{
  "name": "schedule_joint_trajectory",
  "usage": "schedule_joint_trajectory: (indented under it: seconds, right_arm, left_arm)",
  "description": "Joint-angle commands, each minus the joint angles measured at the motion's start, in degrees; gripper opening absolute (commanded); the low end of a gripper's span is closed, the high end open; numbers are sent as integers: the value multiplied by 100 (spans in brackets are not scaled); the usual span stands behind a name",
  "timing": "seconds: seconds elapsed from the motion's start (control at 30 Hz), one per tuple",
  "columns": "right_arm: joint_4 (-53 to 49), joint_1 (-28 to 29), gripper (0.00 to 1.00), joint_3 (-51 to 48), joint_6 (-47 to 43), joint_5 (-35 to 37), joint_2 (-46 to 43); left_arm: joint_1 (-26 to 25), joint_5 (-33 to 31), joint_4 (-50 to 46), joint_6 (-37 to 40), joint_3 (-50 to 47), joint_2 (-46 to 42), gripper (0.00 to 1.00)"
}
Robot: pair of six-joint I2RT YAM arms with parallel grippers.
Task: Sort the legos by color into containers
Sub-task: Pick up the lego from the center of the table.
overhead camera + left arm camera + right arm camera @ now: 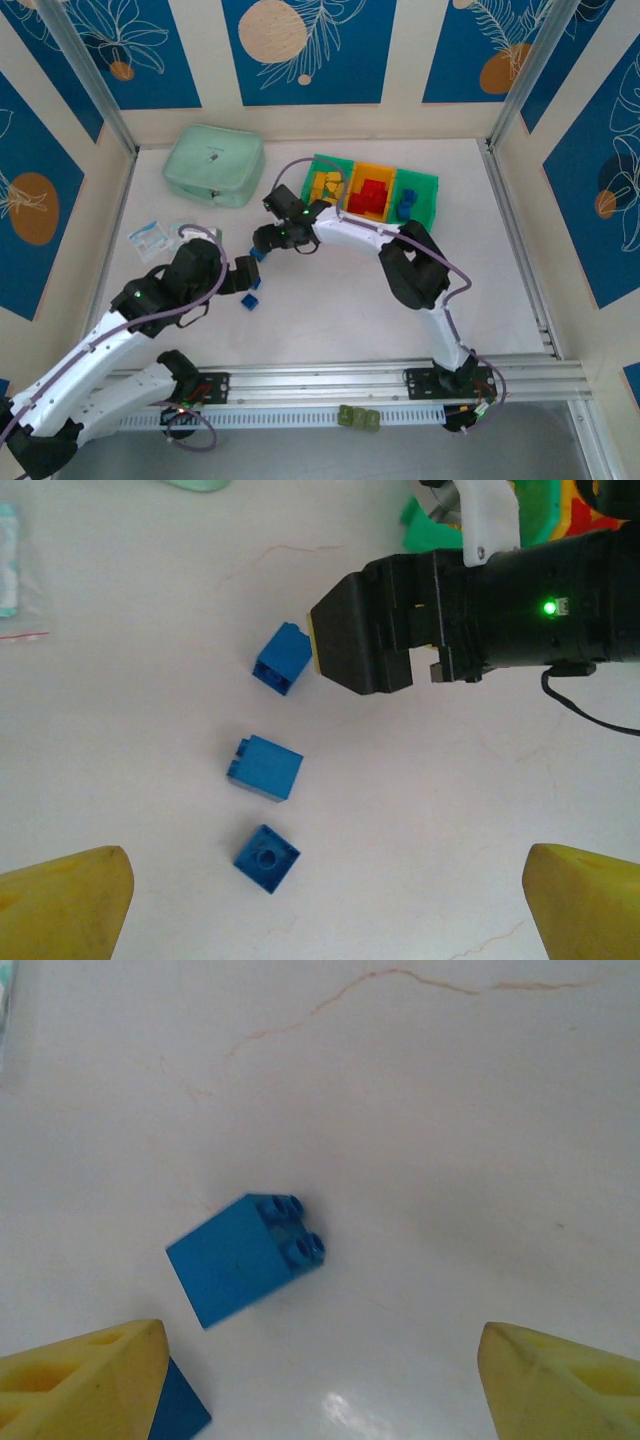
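Three blue legos lie loose on the white table: one on its side [283, 658], one [265, 767] and one upside down [267, 857]. My left gripper [325, 910] hovers open above them, the upside-down brick nearest its left finger. My right gripper [262, 240] is open over the brick on its side [245, 1257], which sits towards its left finger [80, 1380]; a second blue brick [178, 1412] peeks from behind that finger. The containers stand at the back: a green bin [325, 185] with yellow legos, an orange bin [372, 190] with red ones, and a green bin [415, 195] with blue ones.
A mint-green zip case [213, 165] lies at the back left, with a clear plastic packet [150, 238] in front of it. Small olive-green blocks [358, 418] rest on the front rail. The two arms' wrists are close together above the blue bricks.
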Motion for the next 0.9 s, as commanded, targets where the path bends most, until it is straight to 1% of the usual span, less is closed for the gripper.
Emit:
schedule_joint_trajectory:
  seconds: [0.0, 0.07, 0.17, 0.27, 0.43, 0.53, 0.73, 0.8, 0.87]
  right_arm:
    - [-526, 105, 82, 648, 352, 59, 483]
    - [-673, 160, 82, 1046, 305, 165, 774]
    - [-936, 255, 84, 1650, 234, 512, 1209]
    - [-1212, 264, 84, 2192, 260, 573, 1614]
    - [-1651, 346, 84, 2622, 243, 821, 1905]
    - [-1803, 414, 83, 2476, 264, 1190, 1765]
    - [-1794, 380, 77, 1647, 415, 1402, 1181]
    - [-1634, 364, 74, 1335, 422, 1314, 966]
    - [-1613, 337, 68, 1249, 419, 1169, 893]
  left_arm:
    - [82, -355, -314, -133, -89, -207, 99]
    - [90, -420, -371, -148, -111, -287, 99]
    - [101, -500, -451, -185, -111, -351, 99]
    - [109, -542, -499, -202, -129, -420, 99]
    - [125, -557, -553, -202, -120, -448, 99]
    - [131, -522, -480, -195, -154, -423, 99]
    - [144, -403, -362, -186, -173, -343, 99]
    - [139, -386, -308, -177, -188, -330, 99]
    - [151, -354, -264, -162, -182, -295, 99]
